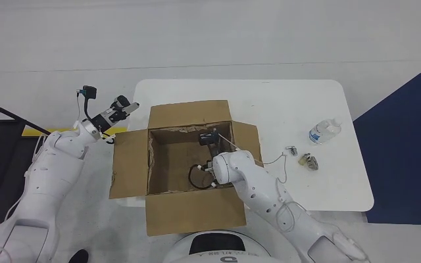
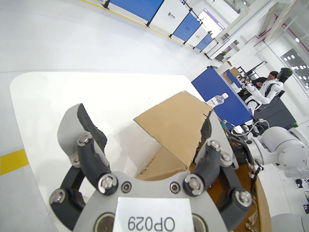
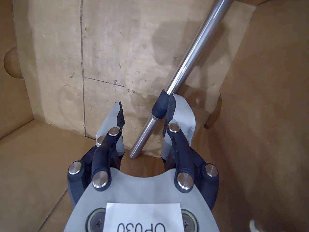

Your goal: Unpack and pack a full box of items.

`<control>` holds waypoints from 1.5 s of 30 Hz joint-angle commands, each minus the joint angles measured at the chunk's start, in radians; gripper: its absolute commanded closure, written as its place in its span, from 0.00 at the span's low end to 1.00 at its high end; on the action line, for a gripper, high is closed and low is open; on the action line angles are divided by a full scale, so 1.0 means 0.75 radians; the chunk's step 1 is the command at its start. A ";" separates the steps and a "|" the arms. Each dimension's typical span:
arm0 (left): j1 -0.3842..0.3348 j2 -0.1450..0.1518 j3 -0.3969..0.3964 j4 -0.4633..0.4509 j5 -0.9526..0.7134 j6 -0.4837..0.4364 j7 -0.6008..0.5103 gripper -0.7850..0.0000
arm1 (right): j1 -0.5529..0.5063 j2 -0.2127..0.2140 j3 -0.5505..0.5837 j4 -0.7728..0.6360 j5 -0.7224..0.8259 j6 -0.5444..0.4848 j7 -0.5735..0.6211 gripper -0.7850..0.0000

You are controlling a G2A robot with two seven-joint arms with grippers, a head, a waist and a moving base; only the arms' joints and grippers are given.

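Straddling a metal rod (image 3: pixel 193 49) inside the cardboard box (image 3: pixel 48 49), right gripper (image 3: pixel 146 108) with jaws spread, left gripper (image 2: pixel 147 119) with jaws parted near a flap (image 2: pixel 173 126).

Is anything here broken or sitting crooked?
Yes. One flap of the box has a ragged, torn edge. Inside the box, a metal rod leans slantwise up into a corner instead of lying flat. Its lower end sits between the fingers of the open right gripper.
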 commanded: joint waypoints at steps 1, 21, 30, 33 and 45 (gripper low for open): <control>0.000 0.000 0.000 0.000 0.000 0.000 0.000 0.00 | -0.016 0.003 0.011 -0.012 -0.008 0.001 -0.003 0.51; 0.000 0.000 0.000 0.000 0.000 0.000 0.000 0.00 | 0.041 -0.022 0.053 0.170 0.121 -0.065 -0.043 1.00; 0.000 0.000 0.000 0.000 0.000 0.000 0.000 0.00 | -0.030 -0.007 0.044 -0.016 -0.064 0.009 -0.026 1.00; 0.000 0.000 0.000 0.000 0.000 0.000 0.000 0.00 | -0.085 0.005 0.051 -0.103 -0.143 0.014 -0.028 1.00; 0.000 0.000 0.000 0.000 0.000 0.000 0.000 0.00 | -0.072 -0.017 0.050 -0.051 -0.112 0.009 -0.034 0.52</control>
